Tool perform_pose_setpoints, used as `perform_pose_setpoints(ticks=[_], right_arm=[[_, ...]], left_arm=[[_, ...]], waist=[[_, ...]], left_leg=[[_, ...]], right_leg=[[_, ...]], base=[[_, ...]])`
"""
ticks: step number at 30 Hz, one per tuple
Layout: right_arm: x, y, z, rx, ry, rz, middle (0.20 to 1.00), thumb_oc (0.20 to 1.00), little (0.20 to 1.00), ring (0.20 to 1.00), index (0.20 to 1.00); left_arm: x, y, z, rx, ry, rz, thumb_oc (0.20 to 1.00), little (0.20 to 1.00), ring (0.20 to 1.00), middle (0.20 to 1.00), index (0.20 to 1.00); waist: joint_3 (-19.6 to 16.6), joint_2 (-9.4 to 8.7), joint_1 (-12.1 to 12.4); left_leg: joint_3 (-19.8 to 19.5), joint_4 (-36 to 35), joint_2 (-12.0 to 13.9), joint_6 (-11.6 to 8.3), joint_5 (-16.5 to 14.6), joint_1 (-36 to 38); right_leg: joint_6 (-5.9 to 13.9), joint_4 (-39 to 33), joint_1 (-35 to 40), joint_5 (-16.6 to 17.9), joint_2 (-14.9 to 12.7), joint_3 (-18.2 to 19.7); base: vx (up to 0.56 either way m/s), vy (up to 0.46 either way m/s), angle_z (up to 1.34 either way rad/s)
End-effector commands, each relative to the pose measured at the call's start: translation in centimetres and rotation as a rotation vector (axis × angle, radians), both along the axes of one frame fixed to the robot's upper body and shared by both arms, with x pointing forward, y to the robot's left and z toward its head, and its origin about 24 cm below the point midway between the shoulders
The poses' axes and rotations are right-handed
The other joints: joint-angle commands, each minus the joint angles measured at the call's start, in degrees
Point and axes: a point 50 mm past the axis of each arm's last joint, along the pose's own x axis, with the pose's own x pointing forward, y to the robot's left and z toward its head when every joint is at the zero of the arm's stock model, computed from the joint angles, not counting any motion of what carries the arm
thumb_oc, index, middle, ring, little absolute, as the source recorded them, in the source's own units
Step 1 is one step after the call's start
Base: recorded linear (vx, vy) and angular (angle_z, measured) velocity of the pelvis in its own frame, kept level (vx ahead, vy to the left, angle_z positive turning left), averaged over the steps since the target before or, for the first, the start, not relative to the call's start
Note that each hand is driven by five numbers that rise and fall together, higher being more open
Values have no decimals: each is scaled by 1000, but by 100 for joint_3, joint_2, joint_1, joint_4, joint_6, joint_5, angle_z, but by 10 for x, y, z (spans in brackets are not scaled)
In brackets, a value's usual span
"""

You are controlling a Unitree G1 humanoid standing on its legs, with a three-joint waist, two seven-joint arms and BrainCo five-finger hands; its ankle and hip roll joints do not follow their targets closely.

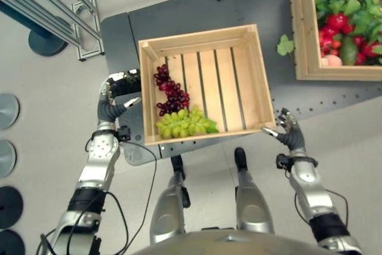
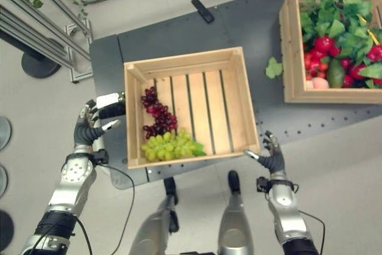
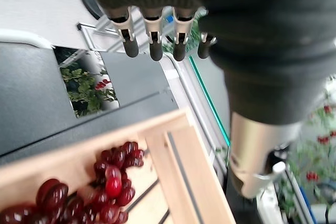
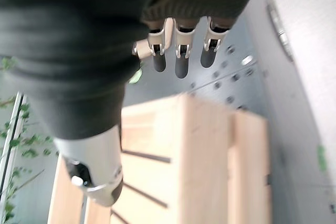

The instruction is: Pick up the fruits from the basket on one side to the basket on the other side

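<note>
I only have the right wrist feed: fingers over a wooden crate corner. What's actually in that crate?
Observer: Two bunches at its left end: purple grapes and green grapes nearer the robot. The rest of the crate shows bare slats.
Operator: Right hand holding anything?
Observer: No. The right hand is open, just outside the crate's near right corner.
Operator: And the left?
Observer: The left hand is open too, outside the crate's left wall, level with the purple grapes.
Operator: Where's the other basket?
Observer: The second crate sits further right on the table, full of leafy greens and red produce.
</note>
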Motion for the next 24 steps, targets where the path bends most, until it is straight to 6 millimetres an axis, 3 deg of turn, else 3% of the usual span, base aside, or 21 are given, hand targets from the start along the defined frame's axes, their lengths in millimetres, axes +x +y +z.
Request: perform_pose_setpoints(ticks=[1, 8, 9, 14, 20, 22, 24], right_arm=[[-2, -10, 19, -52, -84, 1, 1000, 1000, 1000, 1000, 1000], [-3, -7, 18, -47, -82, 10, 1000, 1000, 1000, 1000, 1000], [-6, -8, 16, -47, -77, 10, 1000, 1000, 1000, 1000, 1000], [-8, -9, 15, -39, -80, 11, 1000, 1000, 1000, 1000, 1000], [-7, -10, 19, -39, -94, 10, 1000, 1000, 1000, 1000, 1000], [-8, -9, 20, -37, -110, 12, 1000, 1000, 1000, 1000, 1000], [-7, -9, 21, -35, -117, 12, 1000, 1000, 1000, 1000, 1000]], left_arm=[[13, 16, 20, 93, -47, 56, 1000, 1000, 1000, 1000, 1000], [24, 27, 54, 225, -108, 58, 1000, 1000, 1000, 1000, 1000], [25, 26, 70, 307, -147, 34, 1000, 1000, 1000, 1000, 1000], [27, 20, 85, 430, -170, -18, 1000, 1000, 1000, 1000, 1000], [46, 15, 96, 533, -129, -62, 1000, 1000, 1000, 1000, 1000], [63, 24, 101, 662, -52, -10, 1000, 1000, 1000, 1000, 1000], [67, 27, 100, 683, -23, 3, 1000, 1000, 1000, 1000, 1000]], waist=[[-297, 81, -67], [-193, 86, -145], [-157, 122, -163], [-113, 191, -208], [-30, 336, -333], [61, 421, -503], [87, 423, -532]], left_leg=[[-80, 11, 237, -273, 1, -174], [-54, 11, 159, -243, 24, -321], [-44, 11, 131, -229, 29, -351], [-1, 11, 82, -205, 22, -375], [71, 11, 46, -179, 16, -417], [153, 11, 52, -179, 14, -433], [170, 11, 57, -181, 17, -438]], right_leg=[[150, 42, 20, -516, 70, 106], [223, 34, -200, -396, 12, 148], [248, 32, -265, -361, -4, 172], [278, 32, -350, -320, -34, 237], [304, 32, -476, -263, -68, 330], [328, 33, -568, -231, -65, 422], [333, 35, -588, -220, -62, 444]], base=[[-5, 26, -7], [-21, 22, -8], [0, 0, 0], [0, 0, 0], [-18, 27, -9], [5, 35, -11], [-8, 3, -19]])
